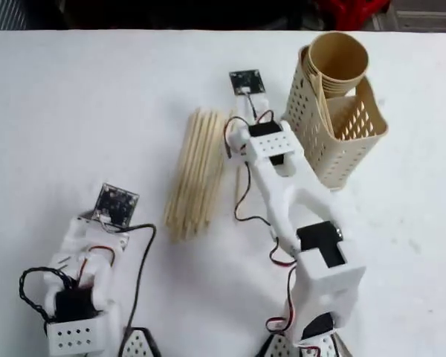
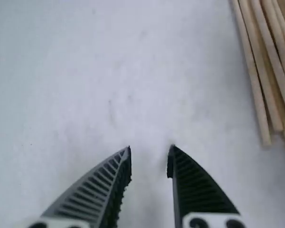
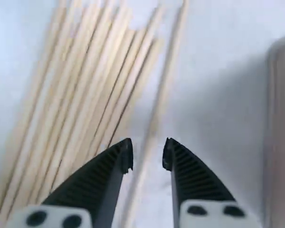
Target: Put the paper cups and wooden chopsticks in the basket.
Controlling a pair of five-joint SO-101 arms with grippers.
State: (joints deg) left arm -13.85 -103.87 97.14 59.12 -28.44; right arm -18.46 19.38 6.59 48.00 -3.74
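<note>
A white surface spreads across the scene, matte and plain, with a few faint scuffs on its right side. Beyond its far edge the background is dark. At the far right, behind that edge, a red object sits beside a grey one. At the far left corner is a dark ribbed shape, too cropped to identify.

Chopsticks are pale tan, the basket beige (dotted with holes).
</note>
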